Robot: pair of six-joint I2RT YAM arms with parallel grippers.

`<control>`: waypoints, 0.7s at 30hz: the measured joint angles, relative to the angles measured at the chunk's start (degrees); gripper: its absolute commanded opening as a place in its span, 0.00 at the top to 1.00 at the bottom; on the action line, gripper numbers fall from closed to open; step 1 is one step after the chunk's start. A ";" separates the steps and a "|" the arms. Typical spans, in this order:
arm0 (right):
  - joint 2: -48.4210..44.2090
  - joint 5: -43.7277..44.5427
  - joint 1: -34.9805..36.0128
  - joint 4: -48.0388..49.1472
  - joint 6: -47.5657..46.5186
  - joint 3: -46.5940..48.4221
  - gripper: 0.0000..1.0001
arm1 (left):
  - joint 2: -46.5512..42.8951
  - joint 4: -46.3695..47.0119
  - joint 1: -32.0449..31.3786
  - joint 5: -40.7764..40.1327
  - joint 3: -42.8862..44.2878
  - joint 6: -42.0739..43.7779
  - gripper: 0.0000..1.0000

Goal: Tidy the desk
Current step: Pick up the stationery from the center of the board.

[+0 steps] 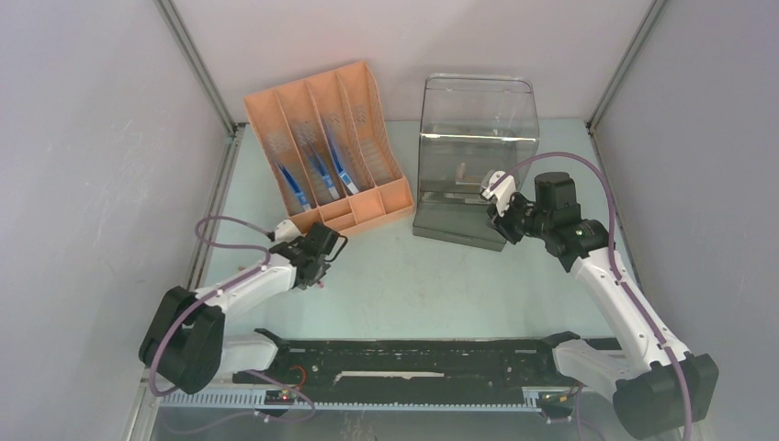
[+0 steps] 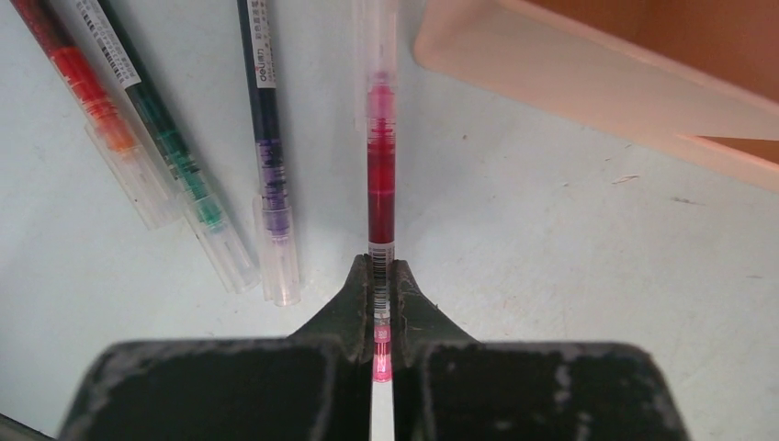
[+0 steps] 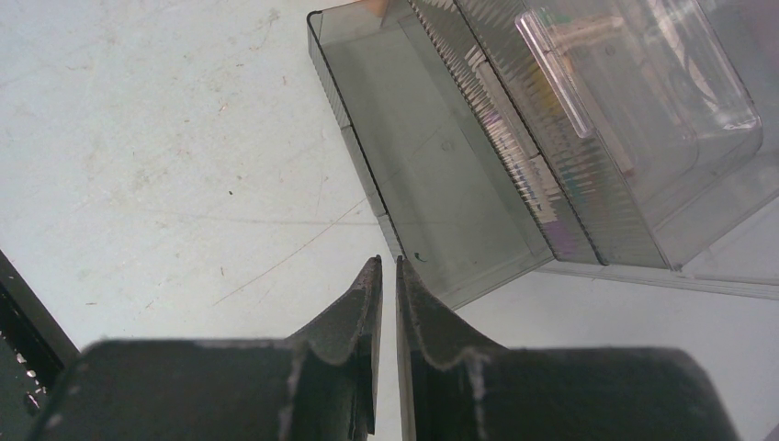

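The pale green desk [image 1: 432, 276] fills the middle of the top view. In the left wrist view, three pens lie on it at the upper left, side by side and apart: an orange pen [image 2: 92, 110], a green pen [image 2: 174, 156] and a purple pen [image 2: 269, 156]. Just right of them, the left gripper [image 2: 382, 276] is clamped tight on the lower end of a red pen [image 2: 380, 184], which points straight up the frame.

In the top view, an orange file rack [image 1: 381, 197] stands at the upper centre-left, with slim blue items [image 1: 317, 170] in its slots. A clear plastic box [image 1: 478, 119] stands to its right. At that box's near right corner is the right gripper [image 3: 387, 276], its jaws nearly together with a thin slit between them and nothing in it.

A black strip [image 1: 413, 354] runs along the bottom edge.
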 measured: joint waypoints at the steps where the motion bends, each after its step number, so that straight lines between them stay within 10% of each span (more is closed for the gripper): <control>1: 0.00 0.00 0.00 0.02 0.00 0.00 0.83 | -0.63 -0.02 -0.02 -0.02 -0.02 0.00 1.00; 21: 0.00 -0.94 0.02 -0.11 -0.66 0.00 0.83 | -28.57 2.14 0.00 2.67 -4.44 5.38 1.00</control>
